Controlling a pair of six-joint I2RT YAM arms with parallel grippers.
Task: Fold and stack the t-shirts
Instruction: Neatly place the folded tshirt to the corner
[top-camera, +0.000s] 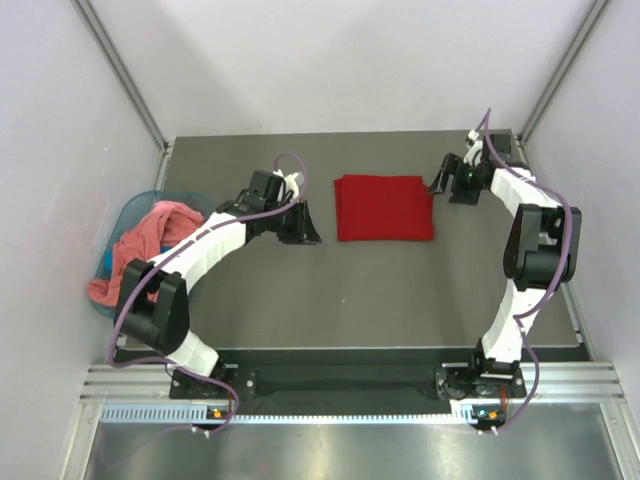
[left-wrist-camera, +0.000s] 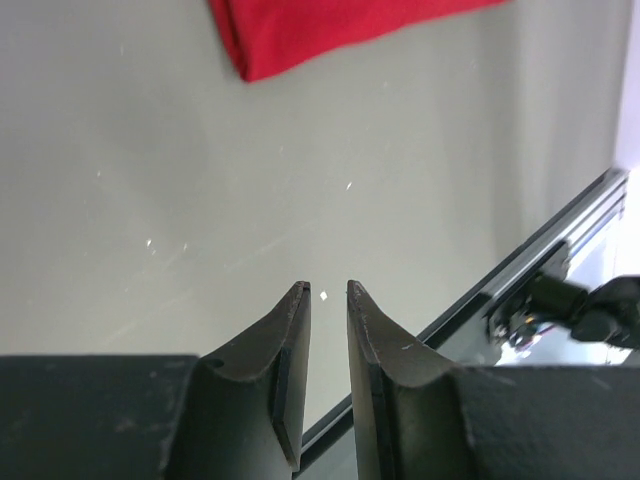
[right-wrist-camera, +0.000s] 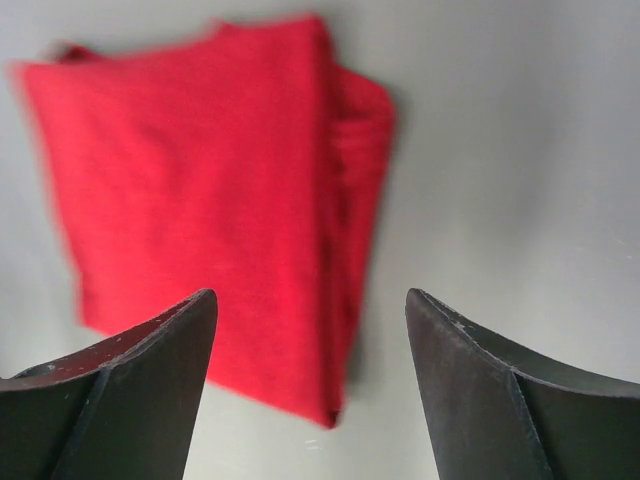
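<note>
A deep red t-shirt (top-camera: 385, 207) lies folded into a flat rectangle at the middle back of the table. It also shows in the left wrist view (left-wrist-camera: 300, 30) and the right wrist view (right-wrist-camera: 210, 200). A salmon-pink t-shirt (top-camera: 150, 242) lies crumpled in and over the teal basket (top-camera: 128, 212) at the left. My left gripper (top-camera: 302, 222) (left-wrist-camera: 326, 288) hovers just left of the red shirt, jaws almost together with a narrow gap and nothing between them. My right gripper (top-camera: 440, 183) (right-wrist-camera: 310, 295) is wide open and empty at the red shirt's right edge.
The dark grey table (top-camera: 400, 290) has white walls on both sides and at the back. An aluminium rail (top-camera: 350, 385) runs along the near edge by the arm bases.
</note>
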